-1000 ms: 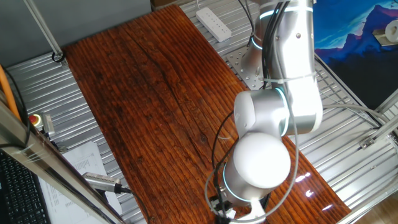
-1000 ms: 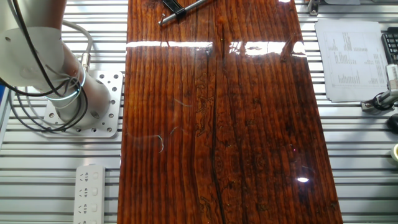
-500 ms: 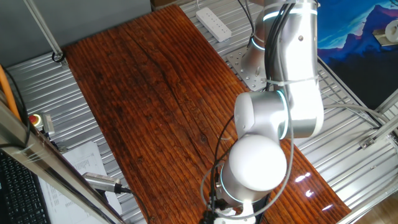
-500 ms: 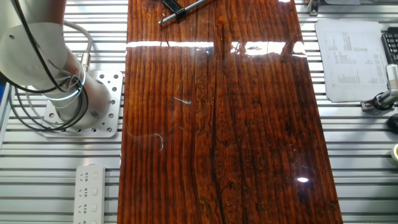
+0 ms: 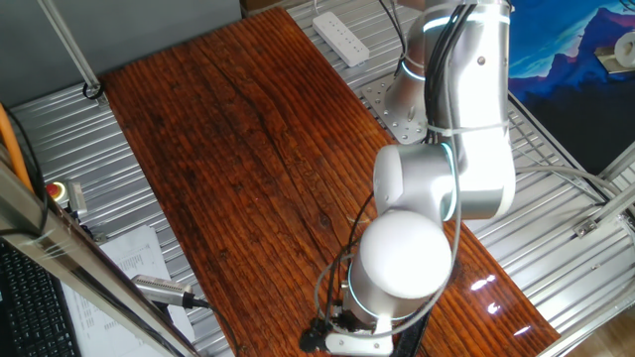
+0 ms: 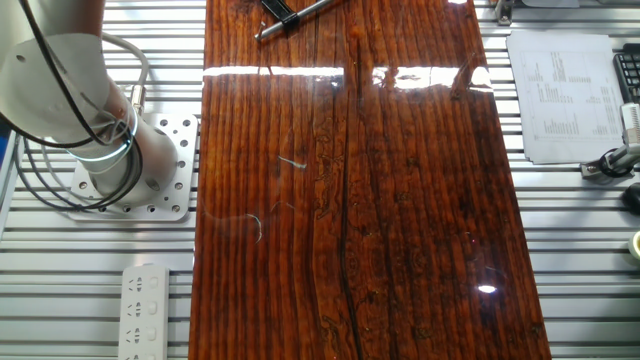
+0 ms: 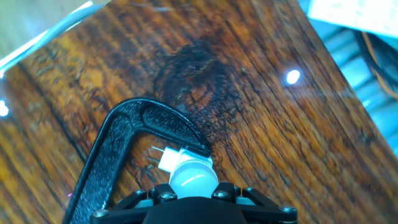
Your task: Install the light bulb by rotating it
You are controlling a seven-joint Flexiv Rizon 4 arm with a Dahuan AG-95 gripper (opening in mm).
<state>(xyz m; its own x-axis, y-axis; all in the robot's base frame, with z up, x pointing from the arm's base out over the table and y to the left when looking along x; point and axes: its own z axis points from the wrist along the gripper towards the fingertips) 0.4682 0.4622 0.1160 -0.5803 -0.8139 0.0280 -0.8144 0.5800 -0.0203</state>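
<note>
In the hand view, the light bulb (image 7: 193, 175) is seen just beyond the gripper (image 7: 194, 198), beside a black clamp (image 7: 121, 155) on the wooden table (image 7: 261, 124). Whether the fingers are closed on it cannot be told.

The hand view cuts off the hand (image 7: 193, 208) at its bottom edge; the light bulb's (image 7: 193, 176) base is hidden.

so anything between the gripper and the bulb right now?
Nothing visible. In the hand view the light bulb sits right at the gripper with no gap or object between them, next to the black clamp. The fingertips are hidden, so actual grip is unclear.
</note>
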